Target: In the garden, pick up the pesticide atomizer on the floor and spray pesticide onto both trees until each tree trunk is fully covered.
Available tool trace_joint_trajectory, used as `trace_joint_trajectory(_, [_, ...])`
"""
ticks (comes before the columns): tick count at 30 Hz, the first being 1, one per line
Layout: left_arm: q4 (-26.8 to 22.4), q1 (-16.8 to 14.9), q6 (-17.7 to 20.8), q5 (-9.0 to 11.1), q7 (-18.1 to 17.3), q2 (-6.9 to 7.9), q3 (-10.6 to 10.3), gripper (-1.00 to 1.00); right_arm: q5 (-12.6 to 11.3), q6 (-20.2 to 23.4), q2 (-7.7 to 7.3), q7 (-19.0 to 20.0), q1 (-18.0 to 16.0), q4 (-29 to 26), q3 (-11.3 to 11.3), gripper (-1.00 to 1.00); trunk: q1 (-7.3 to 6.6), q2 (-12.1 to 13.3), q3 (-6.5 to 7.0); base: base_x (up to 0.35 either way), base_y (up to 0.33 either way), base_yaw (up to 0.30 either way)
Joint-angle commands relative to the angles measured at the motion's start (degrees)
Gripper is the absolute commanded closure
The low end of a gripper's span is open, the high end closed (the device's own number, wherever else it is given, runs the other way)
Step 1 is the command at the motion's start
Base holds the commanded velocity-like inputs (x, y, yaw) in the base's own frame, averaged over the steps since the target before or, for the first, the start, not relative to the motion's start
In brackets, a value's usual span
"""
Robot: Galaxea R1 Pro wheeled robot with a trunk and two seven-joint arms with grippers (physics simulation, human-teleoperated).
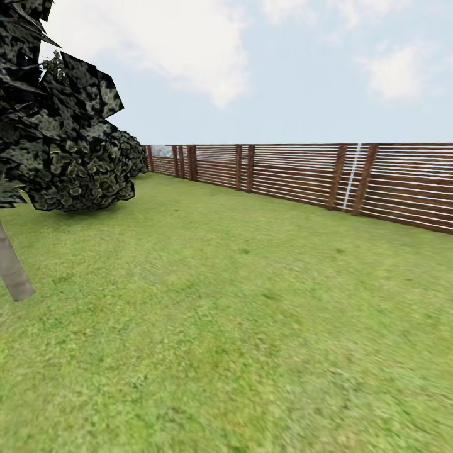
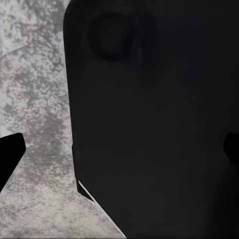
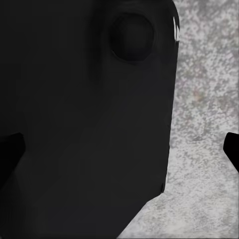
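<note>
Mostly black robot body [image 2: 159, 124] across both wrist views, each end effector's grip state indiscernible; grey-brown trunk [image 1: 12, 267] half cropped.

Grass lawn [image 1: 251, 327], slatted brown fence [image 1: 302, 173], dark-leaved tree [image 1: 63, 138].

I count one grey trunk [image 1: 14, 269] at lower left, one dark leafy mass [image 1: 69, 145] above it, and one slatted fence [image 1: 302, 176] across the middle.

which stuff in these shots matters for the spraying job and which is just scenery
For the job:
- garden lawn
- pale grey trunk at the head view's left edge, possibly a tree to spray

Just scenery:
- wooden slat fence
- dark-leaved bush
- sky
</note>
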Motion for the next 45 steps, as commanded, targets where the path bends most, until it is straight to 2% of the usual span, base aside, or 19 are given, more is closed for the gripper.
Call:
trace_joint_trajectory(1, [-0.09,-0.34,-0.33,0.1,-0.33,0.33,0.33,-1.0,0.33,0.18,-0.33,0.33,0.08,0.29,0.33,-1.0,0.0,-0.01,-0.03,0.0,0.0,0.0])
trace_joint_trajectory(3, [-0.09,-0.36,-0.35,0.1,-0.35,0.63,0.4,-1.0,0.52,0.18,-0.88,0.97,0.08,0.28,0.53,-1.0,0.0,-0.01,-0.03,0.0,0.0,0.0])
trace_joint_trajectory(27, [-0.09,-0.36,-0.35,0.1,-0.35,0.63,0.39,-1.0,0.49,0.18,-0.88,1.04,0.08,0.28,0.53,-1.0,0.0,-0.01,-0.03,0.0,0.0,0.0])
trace_joint_trajectory(30, [-0.09,-0.36,-0.4,0.1,-0.4,1.03,0.24,-1.0,0.35,0.18,-1.13,0.59,0.08,0.16,0.55,-1.0,0.0,-0.01,-0.03,0.0,0.0,0.007])
trace_joint_trajectory(45, [-0.09,-0.36,-0.8,0.13,-0.37,1.31,0.18,-1.0,0.09,0.18,-1.32,0.27,0.08,0.09,0.45,-1.0,0.0,-0.01,-0.03,0.0,0.0,0.22])
